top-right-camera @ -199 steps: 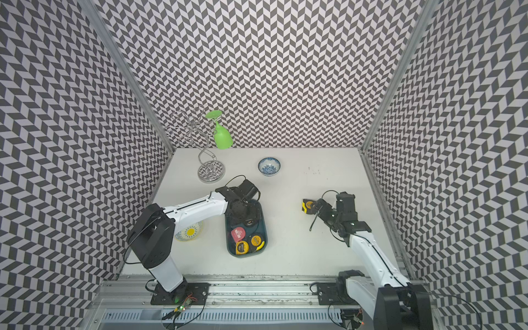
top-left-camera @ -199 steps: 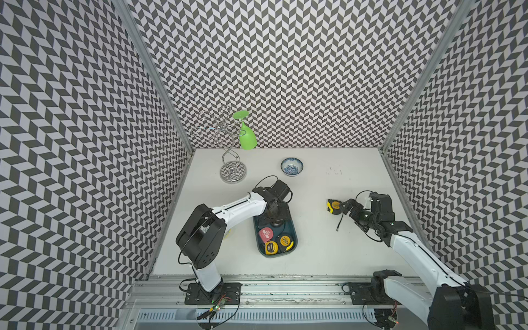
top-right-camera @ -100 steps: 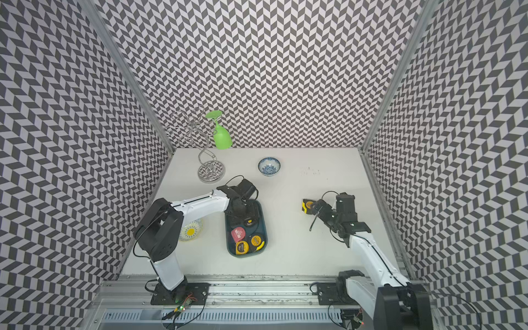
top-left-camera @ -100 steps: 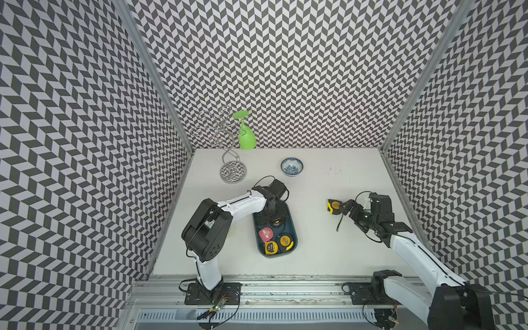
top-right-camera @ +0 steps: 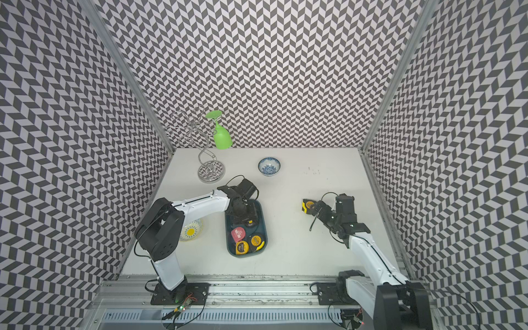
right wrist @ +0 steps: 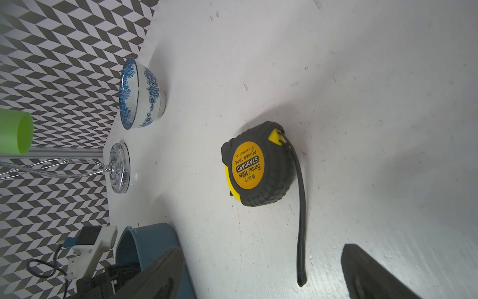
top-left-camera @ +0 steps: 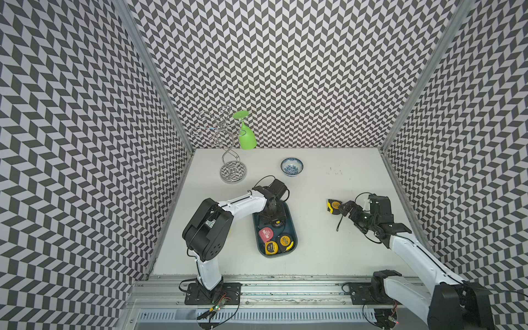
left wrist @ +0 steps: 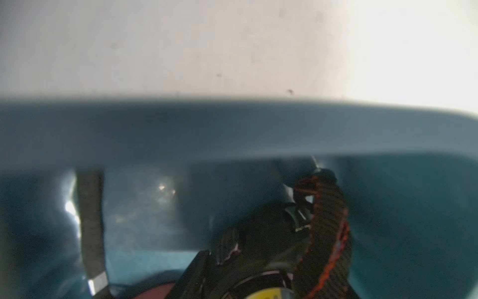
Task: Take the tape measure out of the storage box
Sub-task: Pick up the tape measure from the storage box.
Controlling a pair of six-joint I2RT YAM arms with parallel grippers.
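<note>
The storage box (top-left-camera: 294, 228) (top-right-camera: 267, 228) is a dark teal tray on the table in both top views. My left gripper (top-left-camera: 273, 218) (top-right-camera: 245, 219) reaches down into its far end, over a black tape measure (left wrist: 261, 248) with a yellow label and an orange-stitched strap (left wrist: 329, 233). The box wall (left wrist: 232, 134) rises just beyond it. Its jaws are hidden, so their grip is unclear. A red tape measure (top-left-camera: 265, 234) and two yellow ones (top-left-camera: 271, 247) (top-left-camera: 285, 240) lie nearer in the box. My right gripper (top-left-camera: 345, 210) (right wrist: 266, 279) stands open to the right of a black-and-yellow tape measure (top-left-camera: 333, 206) (right wrist: 256, 165) on the table.
A blue-and-white bowl (top-left-camera: 291, 167) sits at the back. A wire rack (top-left-camera: 233, 171) holding a green glass (top-left-camera: 247, 137) stands at the back left. A yellow-patterned dish (top-right-camera: 192, 231) lies under my left arm. Patterned walls close three sides.
My left arm's elbow has swung nearer the box, and the gripper has settled lower over the black tape measure. The right arm has not moved.
</note>
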